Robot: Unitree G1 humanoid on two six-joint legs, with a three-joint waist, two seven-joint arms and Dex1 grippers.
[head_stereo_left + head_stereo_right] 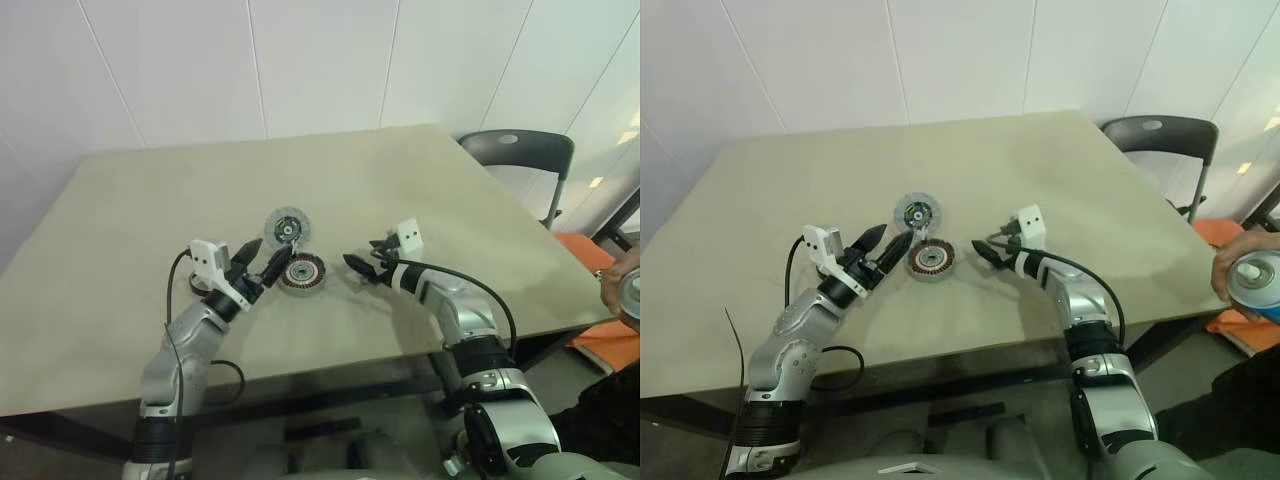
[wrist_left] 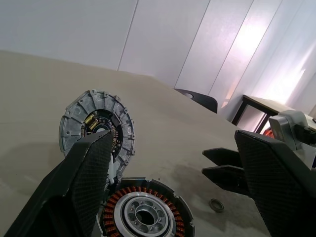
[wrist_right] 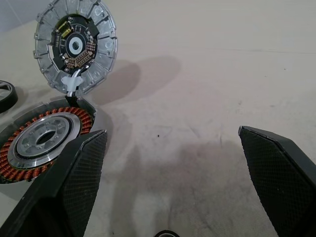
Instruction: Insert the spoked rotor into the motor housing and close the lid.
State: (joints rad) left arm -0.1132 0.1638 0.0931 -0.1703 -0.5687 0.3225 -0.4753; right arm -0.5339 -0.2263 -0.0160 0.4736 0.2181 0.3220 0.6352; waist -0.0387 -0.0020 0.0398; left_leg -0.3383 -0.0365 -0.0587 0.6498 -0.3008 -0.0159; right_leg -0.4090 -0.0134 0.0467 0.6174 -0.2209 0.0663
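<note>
Motor housing (image 1: 301, 273) lies flat near mid-table, coils up; the lid stands tilted at its far edge, seemingly joined by a white lead. My left gripper (image 1: 262, 262) sits just beside the housing, jaws wide; my right gripper (image 1: 362, 267) waits nearby, jaws wide and empty. I judge the lid rigid, thin, slippery-faced: grip its ribbed rim, sparing the exposed circuitry.

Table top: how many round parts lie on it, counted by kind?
motor housing: 1
spoked rotor: 1
small washer: 1
lid: 1
Total: 4
</note>
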